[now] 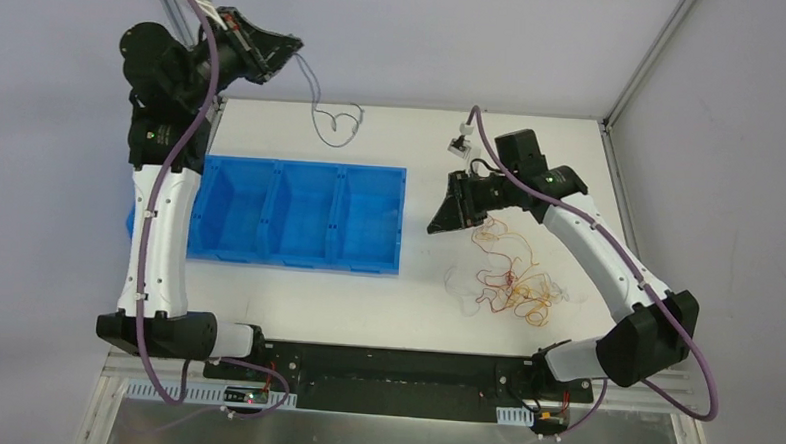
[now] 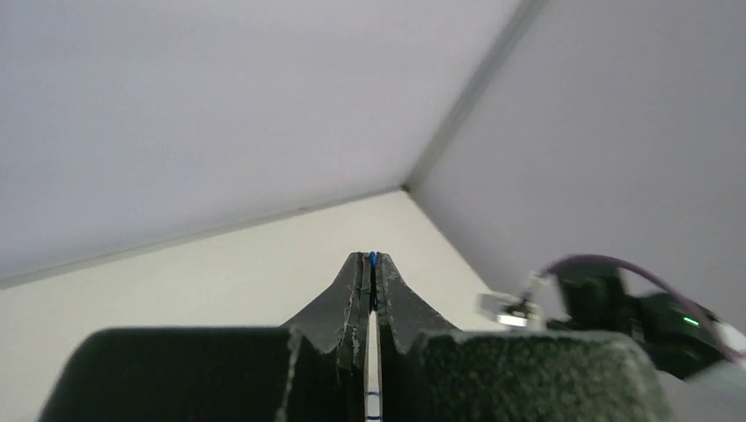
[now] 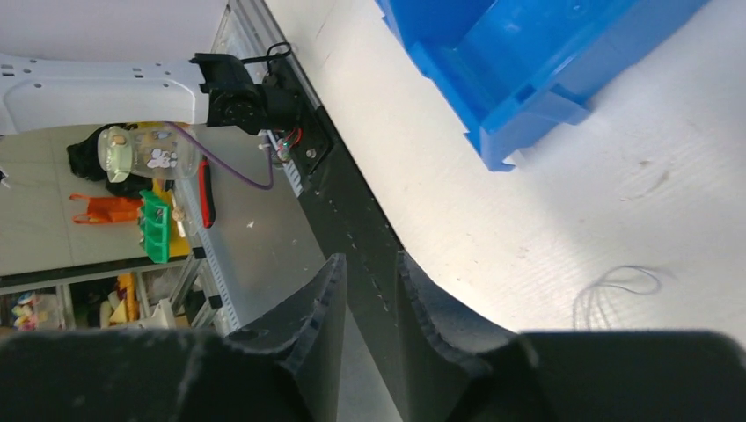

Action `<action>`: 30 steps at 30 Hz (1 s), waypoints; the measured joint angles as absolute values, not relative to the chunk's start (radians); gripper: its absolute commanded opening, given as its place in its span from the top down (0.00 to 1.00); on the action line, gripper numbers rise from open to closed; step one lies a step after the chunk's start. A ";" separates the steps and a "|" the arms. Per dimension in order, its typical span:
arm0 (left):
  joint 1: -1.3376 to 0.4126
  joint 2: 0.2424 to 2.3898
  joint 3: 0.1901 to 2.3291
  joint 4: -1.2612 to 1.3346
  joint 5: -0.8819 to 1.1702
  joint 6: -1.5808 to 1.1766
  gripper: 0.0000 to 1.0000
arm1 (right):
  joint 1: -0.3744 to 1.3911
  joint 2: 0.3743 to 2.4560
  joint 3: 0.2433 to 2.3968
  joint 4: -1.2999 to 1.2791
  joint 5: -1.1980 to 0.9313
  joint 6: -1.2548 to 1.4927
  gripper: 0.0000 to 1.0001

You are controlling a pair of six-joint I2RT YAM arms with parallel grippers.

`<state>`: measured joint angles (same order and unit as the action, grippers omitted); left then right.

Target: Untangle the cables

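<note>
My left gripper (image 2: 371, 260) is clamped on one thin cable (image 2: 374, 352), so I'd carry it to the blue bin while the empty, part-open right gripper (image 3: 370, 261) is still clear of the tangle (image 1: 511, 282).

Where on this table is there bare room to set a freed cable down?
Bare: the table strip between the blue bin and the near edge; the far stretch between the cable loop and the small white piece. Crowded: the cable tangle by the right gripper.
</note>
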<state>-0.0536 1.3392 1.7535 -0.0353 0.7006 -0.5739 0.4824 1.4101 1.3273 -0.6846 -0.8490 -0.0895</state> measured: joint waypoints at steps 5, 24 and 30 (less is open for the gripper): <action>0.150 1.333 1.802 -0.257 0.595 -0.425 1.00 | 0.391 1.375 1.328 -0.741 -0.837 -0.150 0.45; 0.653 1.450 1.527 -0.492 0.360 0.106 1.00 | 0.291 1.321 1.398 -0.925 -0.783 -0.238 0.10; 0.669 1.506 1.429 -0.470 0.357 0.224 0.28 | 0.247 1.322 1.433 -0.975 -0.757 -0.263 0.11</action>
<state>0.6689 1.5063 1.4288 -0.4698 0.3573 0.2245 0.2474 1.3216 1.4334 -0.9749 -0.7570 -0.2630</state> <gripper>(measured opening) 0.492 0.899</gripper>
